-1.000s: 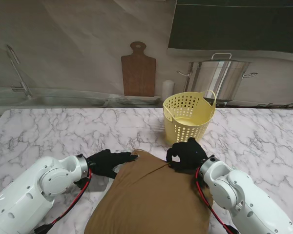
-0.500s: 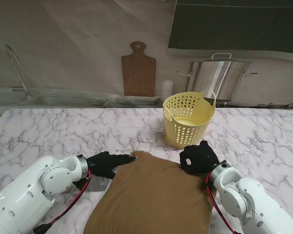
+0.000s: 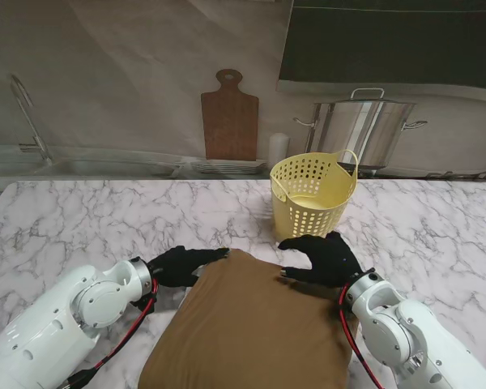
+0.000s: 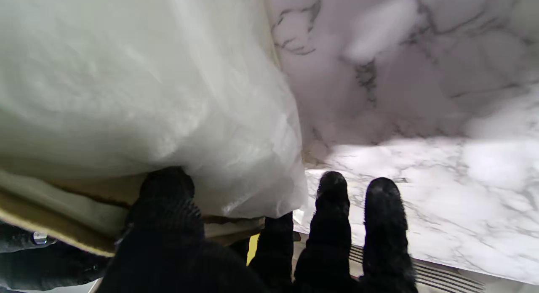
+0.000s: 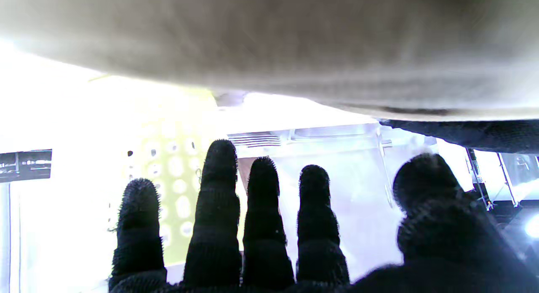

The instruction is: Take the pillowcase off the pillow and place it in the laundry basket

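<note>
The pillow in its brown pillowcase [image 3: 251, 324] lies on the marble table right in front of me. My left hand [image 3: 182, 263] lies at its far left corner, fingers stretched toward the cloth. The left wrist view shows the white pillow [image 4: 147, 95] bulging out of the brown pillowcase edge [image 4: 54, 225]; the thumb [image 4: 164, 196] touches it while the other fingers [image 4: 332, 225] point out over the table. My right hand [image 3: 324, 259] rests at the far right corner, open with fingers [image 5: 214, 209] spread. The yellow laundry basket [image 3: 312, 198] stands just beyond it.
A steel stockpot [image 3: 364, 130], a wooden cutting board [image 3: 229, 117] and a white cylinder [image 3: 279, 150] stand at the back wall. A sink tap [image 3: 28, 121] is at the far left. Bare marble table [image 3: 105, 219] stretches to the left of the basket.
My right hand was half open at the pillow's far edge, slid right, and now has its fingers spread open. The left hand stayed at the far left corner.
</note>
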### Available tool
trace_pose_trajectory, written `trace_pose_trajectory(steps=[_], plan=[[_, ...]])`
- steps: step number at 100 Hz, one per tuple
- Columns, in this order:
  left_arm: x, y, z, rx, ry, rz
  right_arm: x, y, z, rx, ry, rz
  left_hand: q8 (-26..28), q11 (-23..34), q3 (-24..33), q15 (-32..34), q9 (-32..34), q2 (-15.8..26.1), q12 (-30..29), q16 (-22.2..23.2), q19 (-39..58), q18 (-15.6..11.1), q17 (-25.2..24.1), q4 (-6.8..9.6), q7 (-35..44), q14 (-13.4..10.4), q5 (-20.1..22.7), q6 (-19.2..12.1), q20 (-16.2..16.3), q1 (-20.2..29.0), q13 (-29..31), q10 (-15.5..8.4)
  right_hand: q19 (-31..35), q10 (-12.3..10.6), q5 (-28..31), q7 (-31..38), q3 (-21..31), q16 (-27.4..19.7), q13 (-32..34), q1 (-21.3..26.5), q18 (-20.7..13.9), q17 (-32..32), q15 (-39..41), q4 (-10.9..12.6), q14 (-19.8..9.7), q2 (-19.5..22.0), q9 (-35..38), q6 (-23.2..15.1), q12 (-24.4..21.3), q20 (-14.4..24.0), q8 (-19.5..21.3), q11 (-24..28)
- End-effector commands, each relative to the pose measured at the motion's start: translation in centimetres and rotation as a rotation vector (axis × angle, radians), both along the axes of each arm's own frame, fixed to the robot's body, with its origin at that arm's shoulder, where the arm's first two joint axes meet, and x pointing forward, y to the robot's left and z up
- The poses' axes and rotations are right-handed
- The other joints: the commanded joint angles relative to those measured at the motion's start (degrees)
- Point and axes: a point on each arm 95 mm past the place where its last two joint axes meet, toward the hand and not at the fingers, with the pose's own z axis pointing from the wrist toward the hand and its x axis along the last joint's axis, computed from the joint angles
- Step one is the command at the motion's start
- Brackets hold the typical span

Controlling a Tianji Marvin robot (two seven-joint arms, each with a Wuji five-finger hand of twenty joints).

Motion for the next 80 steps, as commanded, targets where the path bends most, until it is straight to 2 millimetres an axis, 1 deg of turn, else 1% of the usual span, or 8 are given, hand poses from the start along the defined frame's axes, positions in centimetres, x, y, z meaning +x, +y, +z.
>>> trace_pose_trajectory(steps=[1, 18, 31, 37, 44, 56, 64, 80], plan=[[-0.3, -0.9, 0.0, -0.006, 0.007, -0.017, -0.2, 0.2, -0.1, 0.004, 0.009, 0.006, 0.8, -0.5, 0.0, 0.4, -0.7, 3.7, 0.5, 0.6, -25.7, 0.3, 0.0, 0.13, -0.4, 0.6, -1.1, -0.4, 0.1, 1.9, 0.4, 1.2, 0.3, 0.7, -1.2, -0.8, -0.8, -0.6, -0.4, -1.6, 0.4, -0.8, -1.8, 1.1, 1.1, 2.2, -1.5, 1.1, -0.5, 0.1, -1.0, -1.3], [-0.4, -1.7, 0.5, -0.062, -0.027, -0.012, -0.1, 0.3, -0.7, 0.009, 0.026, 0.002, 1.0, -1.9, 0.0, 0.1, -4.2, 6.6, 0.4, 0.7, -25.9, 0.4, -0.4, -0.01, -0.5, 1.3, -1.7, -2.2, -0.3, 2.2, -1.0, 2.7, 0.2, 1.0, -1.3, -0.8, -1.3, -0.6, -0.7, -1.3, 0.3, -1.1, -2.0, 1.2, 0.9, 2.5, -2.0, 1.2, -0.6, 0.1, -1.1, -0.9], [-0.5, -2.4, 1.0, -0.135, -0.056, -0.003, -0.1, 0.4, -0.8, 0.017, 0.027, -0.001, 1.0, -2.6, 0.1, 0.3, -6.0, 7.3, 0.4, 0.9, -26.0, 1.1, -0.2, -0.12, -0.5, 1.5, -1.5, -6.3, -0.6, 5.8, -1.5, 2.6, 0.1, 0.9, -1.3, -0.7, -1.6, -0.5, -0.8, -1.0, 0.3, -1.2, -1.9, 1.3, 0.8, 2.7, -2.2, 1.2, -0.6, 0.2, -1.1, -0.5], [-0.6, -2.9, 1.1, -0.184, -0.058, 0.0, -0.1, 0.4, -0.7, 0.019, 0.025, 0.0, 1.3, -1.9, -0.1, 0.8, -3.7, 6.7, 0.6, 1.0, -25.9, 1.9, 0.4, -0.24, 0.2, 1.5, 2.2, -10.1, -0.8, 9.1, -0.6, 1.2, 0.1, 1.0, -1.2, -0.6, -1.8, -0.4, -0.9, -1.0, 0.3, -1.2, -1.9, 1.3, 0.7, 2.8, -2.3, 1.2, -0.6, 0.2, -1.0, -0.4], [-0.6, -3.3, 1.0, -0.234, -0.055, -0.003, -0.1, 0.5, -0.8, 0.02, 0.026, 0.0, 5.3, 0.6, 0.0, 1.6, 2.9, 5.7, 1.8, 1.2, -24.9, 3.5, 1.1, -0.23, 6.1, 0.9, 12.2, -13.1, -0.7, 13.2, 2.0, -2.7, 0.2, 1.2, -1.5, -0.7, -1.9, -0.4, -1.3, -0.9, 0.3, -1.2, -2.0, 1.4, 0.8, 2.8, -2.6, 1.5, -0.6, 0.3, -1.1, -0.3], [-0.9, -3.9, 0.8, -0.284, -0.041, -0.005, -0.1, 0.5, -0.8, 0.026, 0.028, -0.006, 17.3, 2.9, 0.2, 2.5, 8.9, 1.7, 2.9, 1.9, -23.2, 3.7, 1.9, -0.37, 18.2, -0.4, 28.2, -10.9, -0.2, 16.9, 5.3, -3.2, 0.3, 1.4, -2.6, -1.3, -2.1, -0.5, -1.5, -1.0, 0.2, -0.9, -2.1, 1.4, 1.4, 2.8, -2.6, 2.8, -0.7, 0.4, -1.3, -0.2], [-0.8, -3.9, 0.8, -0.288, -0.041, -0.005, -0.1, 0.4, -0.8, 0.031, 0.029, -0.013, 21.2, 4.3, 0.2, 2.9, 12.3, 2.0, 3.8, 2.3, -22.2, 3.2, 2.0, -0.42, 21.8, -0.2, 29.7, -8.8, 0.1, 16.9, 6.4, -1.7, 0.5, 1.5, -4.0, -2.4, -2.2, -0.7, -1.3, -1.1, 0.3, -0.5, -2.2, 1.4, 1.8, 2.8, -2.5, 4.3, -0.8, 0.5, -1.8, -0.2], [-0.8, -4.0, 1.4, -0.322, -0.072, 0.012, -0.1, 0.2, -0.6, 0.045, 0.028, -0.035, 30.1, 7.9, 0.4, 5.3, 20.7, 2.9, 8.0, 4.6, -18.8, 2.6, 2.9, -0.25, 27.9, 0.2, 28.0, -5.2, 1.2, 18.1, 9.3, 0.2, 1.7, 2.4, -5.2, -5.2, -2.3, -1.3, -0.7, -1.4, 0.3, 1.2, -2.7, 1.5, 2.8, 2.6, -2.0, 6.1, -1.7, 1.1, -3.6, -0.7]])
